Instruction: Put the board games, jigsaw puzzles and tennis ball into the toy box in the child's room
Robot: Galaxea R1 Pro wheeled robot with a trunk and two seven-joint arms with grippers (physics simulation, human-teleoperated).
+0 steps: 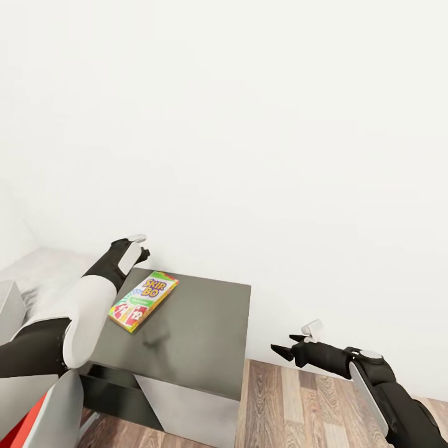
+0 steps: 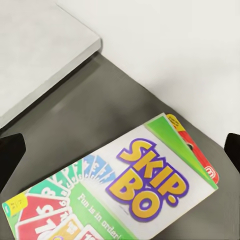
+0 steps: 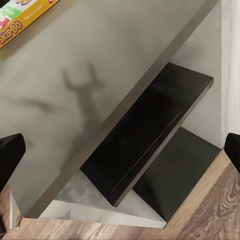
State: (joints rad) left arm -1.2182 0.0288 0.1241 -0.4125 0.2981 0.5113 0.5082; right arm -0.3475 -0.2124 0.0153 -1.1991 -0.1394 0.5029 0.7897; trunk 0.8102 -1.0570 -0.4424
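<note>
Skip-Bo board game lies flat on dark cabinet top

The flat rectangular card-game box has a white face with big yellow letters outlined in purple, a green band along its edges, a red end panel, and a fan of blue, green and red numbered cards. The lower cabinet worktop is plain dark grey; the higher worktop beside it is pale grey-white. The wall is white. The plank floor shows brown wood grain. Both end effectors are black with white parts.
</note>
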